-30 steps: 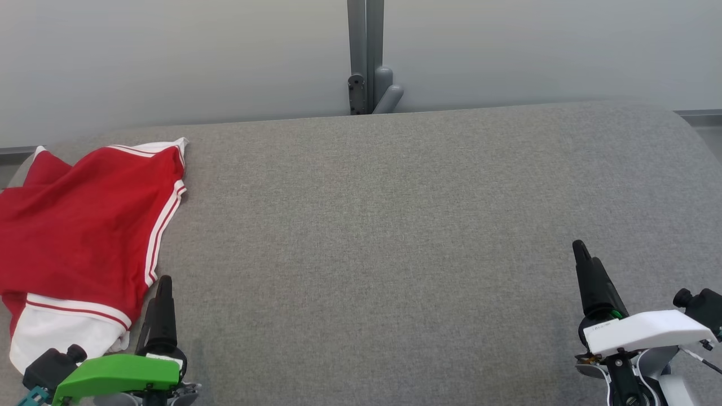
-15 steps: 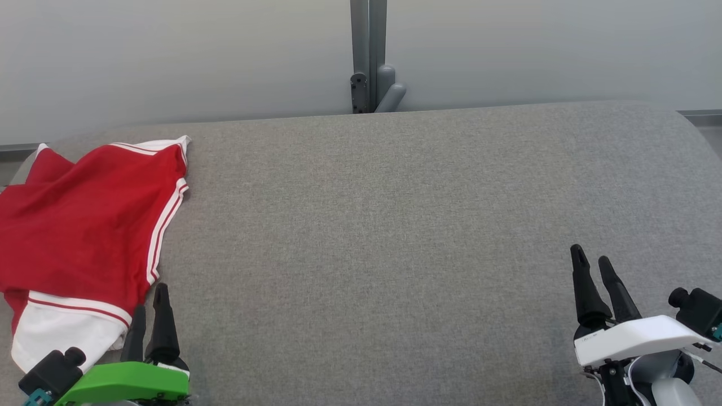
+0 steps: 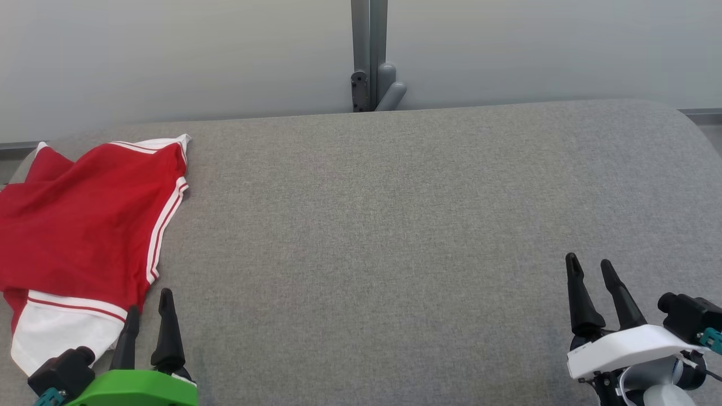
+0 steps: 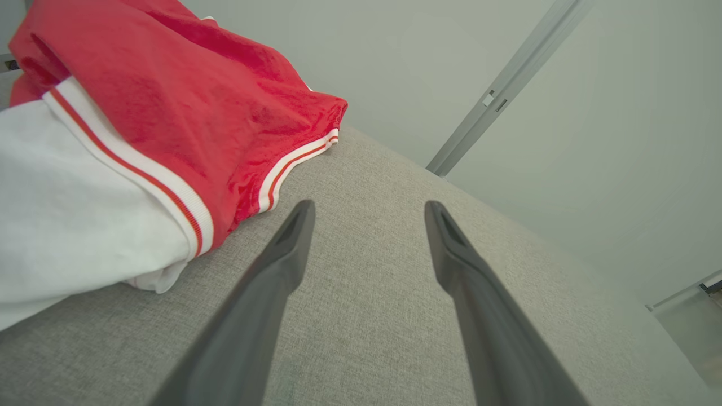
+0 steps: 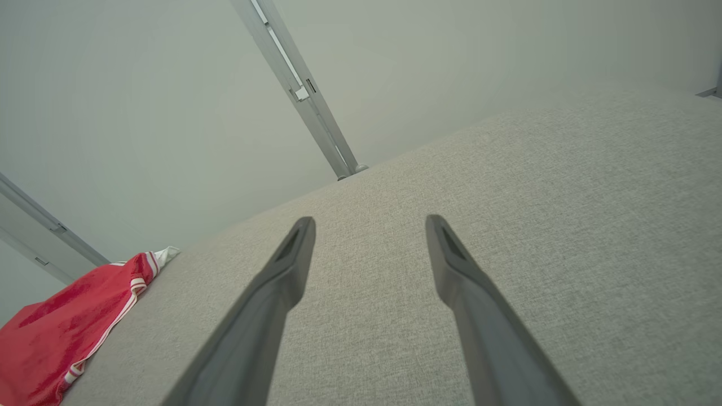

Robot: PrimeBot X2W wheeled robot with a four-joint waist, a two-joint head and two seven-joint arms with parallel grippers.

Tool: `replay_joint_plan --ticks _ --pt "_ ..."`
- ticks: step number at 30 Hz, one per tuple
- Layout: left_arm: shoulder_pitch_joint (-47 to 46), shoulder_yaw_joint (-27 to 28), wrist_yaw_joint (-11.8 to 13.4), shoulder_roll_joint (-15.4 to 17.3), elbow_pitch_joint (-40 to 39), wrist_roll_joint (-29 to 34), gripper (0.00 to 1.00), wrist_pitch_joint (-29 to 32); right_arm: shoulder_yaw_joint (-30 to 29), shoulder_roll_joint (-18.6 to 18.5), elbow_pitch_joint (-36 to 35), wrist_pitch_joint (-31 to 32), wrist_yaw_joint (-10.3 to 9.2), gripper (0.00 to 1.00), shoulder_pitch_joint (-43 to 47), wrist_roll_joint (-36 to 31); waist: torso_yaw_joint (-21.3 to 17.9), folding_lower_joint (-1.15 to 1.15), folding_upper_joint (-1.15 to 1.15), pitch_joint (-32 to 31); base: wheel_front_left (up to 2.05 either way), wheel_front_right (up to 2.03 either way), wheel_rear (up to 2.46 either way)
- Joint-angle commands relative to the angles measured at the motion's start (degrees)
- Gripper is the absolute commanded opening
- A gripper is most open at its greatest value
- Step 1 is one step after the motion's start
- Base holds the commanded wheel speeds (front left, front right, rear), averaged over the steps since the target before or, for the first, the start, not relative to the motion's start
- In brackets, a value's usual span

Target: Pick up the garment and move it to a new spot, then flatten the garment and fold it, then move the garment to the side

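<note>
Garment: a red sports garment (image 3: 79, 225) with white-and-red striped trim and a white section is lying crumpled on the grey fabric surface (image 3: 366, 225), ahead of the left jaws and off to their left.
Garment edge: its striped hem and white part are sitting just beside the left-hand finger of the left gripper; whether cloth and finger are touching cannot be told.
Left gripper: the left gripper (image 3: 149, 300), under a green cover, is pointing forward low over the surface with its jaws standing wide apart and gripping nothing; in the left wrist view, bare grey fabric is showing between the two dark fingers.
Right gripper: the right gripper (image 3: 589, 260), under a white cover, is also holding its jaws spread wide over bare fabric; the garment is lying well apart from it, far to the left of its jaws.
Surface: the grey woven covering is stretching ahead of both pairs of jaws and curving down at its far corners.
Backdrop: pale grey wall panels (image 3: 169, 56) are standing beyond the far edge, with a grey metal post (image 3: 368, 51) rising ahead, between the two grippers' lines of pointing.
</note>
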Motion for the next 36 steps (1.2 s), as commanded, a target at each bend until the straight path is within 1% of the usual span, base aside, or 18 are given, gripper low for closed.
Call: replay_joint_plan --ticks 1,18,36 --pt "0.3 0.5 -0.3 0.5 -0.9 2.6 1.0 -0.8 0.0 -0.4 -0.5 -0.8 0.03 1.0 0.0 -2.5 0.0 0.0 0.0 0.0 0.0 0.0 0.0" --pt "1.8 1.1 -0.8 0.2 -2.1 13.2 1.0 -3.2 0.0 -0.9 -2.3 -3.2 0.04 1.0 1.2 -12.8 -0.2 0.0 0.0 0.1 0.0 0.0 0.0" --pt "3.2 0.5 -0.9 0.4 -2.0 21.1 1.0 -5.5 -1.0 -0.3 -3.7 -5.5 0.04 1.0 2.9 -19.5 -0.1 0.0 0.0 -0.2 0.0 0.0 0.0"
